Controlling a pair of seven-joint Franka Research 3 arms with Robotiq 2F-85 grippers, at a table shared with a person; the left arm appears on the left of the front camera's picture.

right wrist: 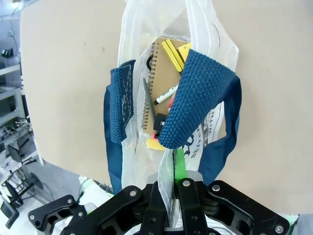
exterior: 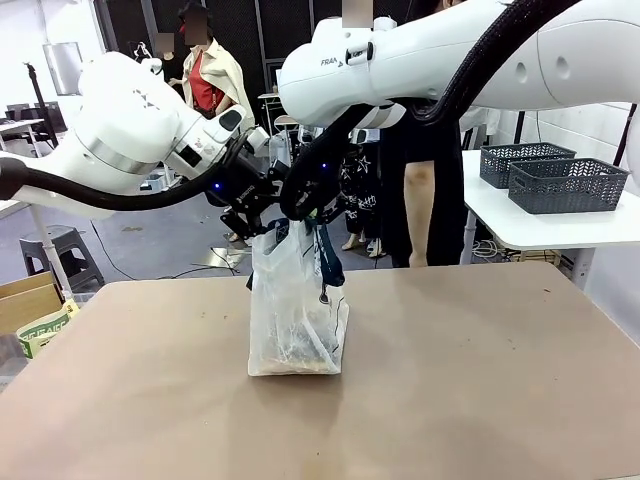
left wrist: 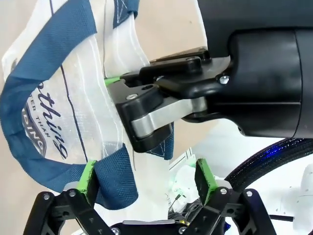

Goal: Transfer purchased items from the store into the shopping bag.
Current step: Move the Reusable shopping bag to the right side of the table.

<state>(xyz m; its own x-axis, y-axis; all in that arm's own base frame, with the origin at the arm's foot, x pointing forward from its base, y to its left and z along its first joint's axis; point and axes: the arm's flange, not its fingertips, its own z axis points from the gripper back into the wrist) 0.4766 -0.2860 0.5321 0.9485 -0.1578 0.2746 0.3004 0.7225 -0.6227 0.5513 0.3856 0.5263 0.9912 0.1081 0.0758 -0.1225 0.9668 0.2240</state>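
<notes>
The brown bench (exterior: 480,380) carries one object, the shopping bag (exterior: 295,320), which stands upright at its middle. The left arm (exterior: 110,130) and the right arm (exterior: 450,60) both reach in above the bag's mouth, their wrists close together. A person (exterior: 425,190) in dark clothing stands at the far side. Beyond the bench's far right corner, two dark grey baskets (exterior: 565,185) sit on a white side table (exterior: 560,230).

The bag is of translucent plastic with navy strap handles (right wrist: 193,93) and navy script print.

The right gripper (right wrist: 174,169) is closed, with its fingers pinching the clear plastic of the bag's rim between the green pads. One handle loop drapes in front of it.

The left gripper (left wrist: 146,182) has its jaws spread wide. A navy strap lies against one green pad (left wrist: 88,177), and the other pad stands clear of it, so nothing is clamped.

The purchased items (right wrist: 164,88) lie inside the bag. They include a tan-brown spiral-bound pad (right wrist: 164,73), yellow packs (right wrist: 174,53) at its top corner, and a white marker (right wrist: 166,94) lying across it. Smaller pink and yellow pieces lower down are too obscured to identify.
</notes>
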